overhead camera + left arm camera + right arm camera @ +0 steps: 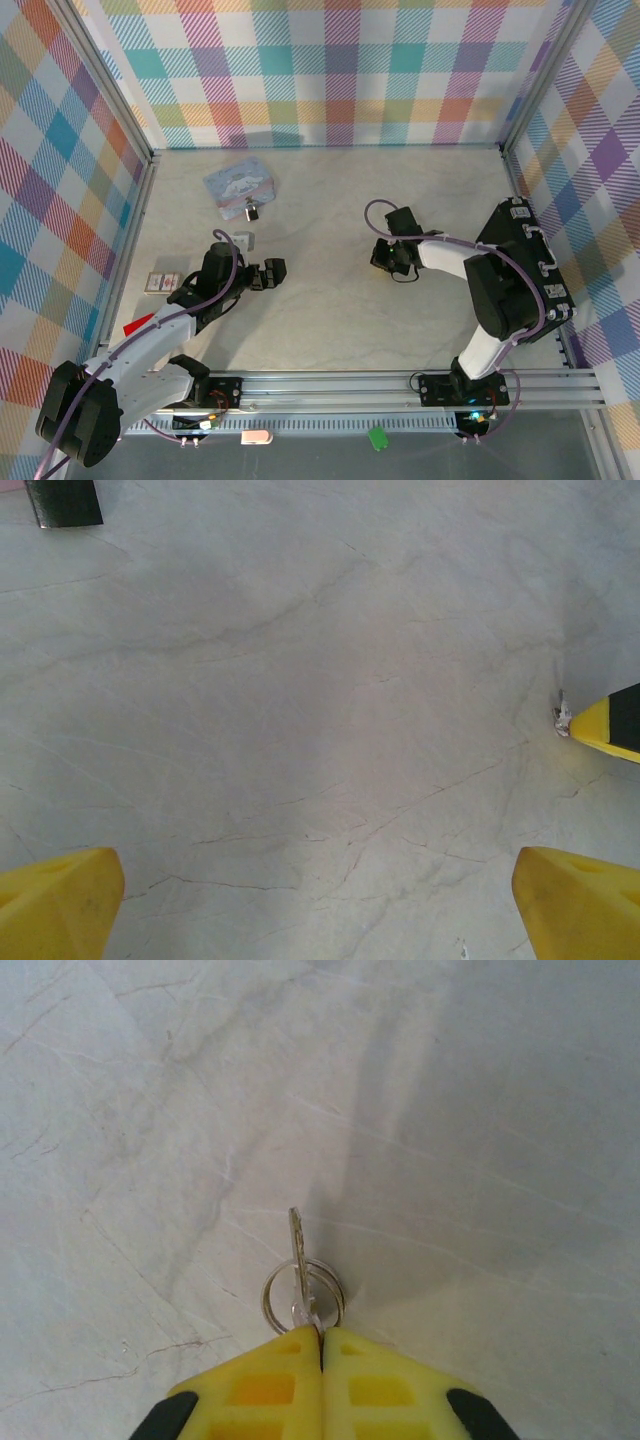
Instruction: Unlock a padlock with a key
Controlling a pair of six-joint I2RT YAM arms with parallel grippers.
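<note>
Clutter first, on the left of the table (330, 330): pale-blue tin (240, 183) far back; padlock (252, 211) just at the tin's near edge, too small to tell which way its shackle faces; small pale object (243, 240) a little nearer; flat packet (162, 282) by the left wall; black case (528, 245) over on the right, beside the right arm. Left gripper (268, 273) sits near of the padlock, with that pale object between them; its yellow fingertips (60, 905) stand wide apart over bare marble. Right gripper (322, 1332) is pinched together on a double key ring (303, 1298), well apart from the padlock; the key (296, 1240) points straight out ahead of the fingertips, its long axis in line with the gripper, leaning a touch left in the wrist view; whether it rests on the marble, cannot tell.
</note>
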